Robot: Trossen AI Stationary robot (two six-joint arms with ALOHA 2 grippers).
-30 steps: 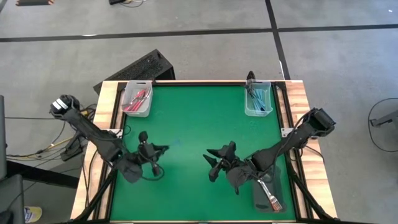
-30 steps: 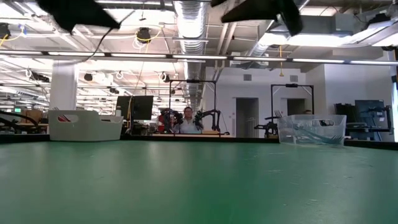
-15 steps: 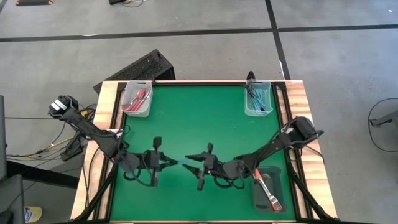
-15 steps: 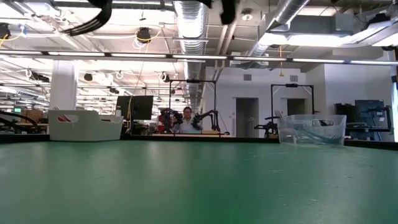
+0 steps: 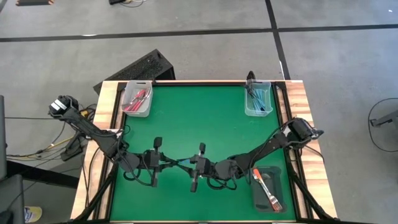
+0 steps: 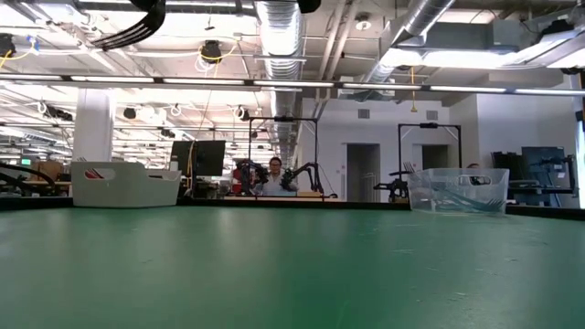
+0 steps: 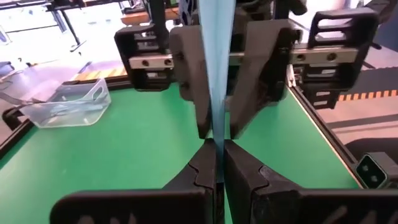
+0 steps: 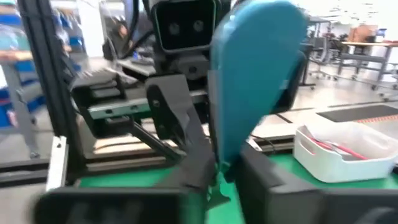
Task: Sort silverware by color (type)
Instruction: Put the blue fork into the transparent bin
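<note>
Left gripper (image 5: 174,164): clenched on a blue fork (image 7: 216,74), mid-air.
Right gripper (image 5: 186,165): facing it, fingers either side of the same flat, slim plastic handle; hand-over, I judge.
Progress: partly sorted; reds in far-left bin (image 5: 137,99), blues far-right (image 5: 258,98).
Left: forks in dark tray (image 5: 269,194) behind right gripper.
</note>
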